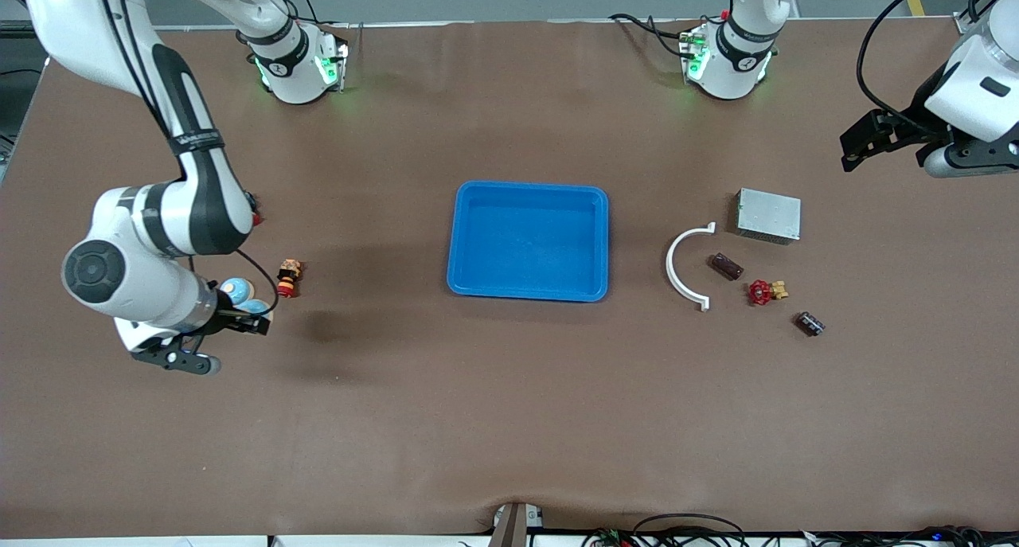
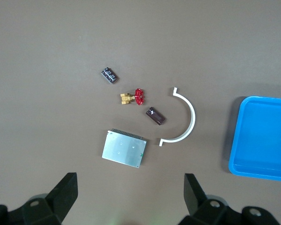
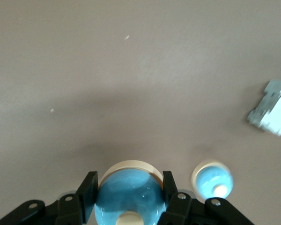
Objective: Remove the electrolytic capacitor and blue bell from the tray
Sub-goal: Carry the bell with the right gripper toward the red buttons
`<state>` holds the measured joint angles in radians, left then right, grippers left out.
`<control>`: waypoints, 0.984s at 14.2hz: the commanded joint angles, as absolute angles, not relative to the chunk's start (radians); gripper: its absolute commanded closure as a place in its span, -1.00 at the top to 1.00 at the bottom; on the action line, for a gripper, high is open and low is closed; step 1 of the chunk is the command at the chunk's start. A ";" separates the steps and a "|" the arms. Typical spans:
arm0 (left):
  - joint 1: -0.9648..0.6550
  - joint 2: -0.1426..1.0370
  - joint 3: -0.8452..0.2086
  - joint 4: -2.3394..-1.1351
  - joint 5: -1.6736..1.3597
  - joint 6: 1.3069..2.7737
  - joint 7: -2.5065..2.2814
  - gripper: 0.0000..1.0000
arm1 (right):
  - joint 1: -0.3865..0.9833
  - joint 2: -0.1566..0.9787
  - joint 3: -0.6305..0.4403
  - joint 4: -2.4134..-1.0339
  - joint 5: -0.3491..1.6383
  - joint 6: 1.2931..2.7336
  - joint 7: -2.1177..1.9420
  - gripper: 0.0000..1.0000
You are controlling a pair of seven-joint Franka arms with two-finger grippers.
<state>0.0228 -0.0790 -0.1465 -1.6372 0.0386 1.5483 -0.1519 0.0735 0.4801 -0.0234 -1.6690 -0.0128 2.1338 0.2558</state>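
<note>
While the right gripper [image 3: 129, 197] clenches its fingers on a blue bell [image 3: 127, 199], the left gripper [image 2: 131, 192] waits released above the desk [image 1: 509, 420], the capacitor [image 1: 811, 323] at the tray's [image 1: 470, 280] four o'clock.

You see a white curved bracket [image 1: 686, 266], a grey metal box [image 1: 768, 215], a red valve [image 1: 766, 292] beside them, and a small red figure [image 1: 289, 277] toward the right arm's end.
</note>
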 commanded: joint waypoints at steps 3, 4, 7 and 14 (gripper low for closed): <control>0.018 -0.084 -0.140 -1.635 0.029 1.552 -0.138 1.00 | -0.012 0.577 -0.002 -1.622 -0.017 2.212 0.141 -1.00; 0.020 -0.084 -0.140 -1.634 0.029 1.552 -0.134 1.00 | -0.024 0.603 -0.002 -1.597 -0.017 2.214 0.123 -1.00; 0.020 -0.084 -0.140 -1.634 0.031 1.554 -0.137 1.00 | -0.046 0.670 -0.002 -1.549 -0.021 2.235 0.109 -1.00; 0.015 -0.084 -0.141 -1.632 0.032 1.554 -0.141 1.00 | -0.101 0.739 -0.002 -1.517 -0.023 2.287 0.031 -1.00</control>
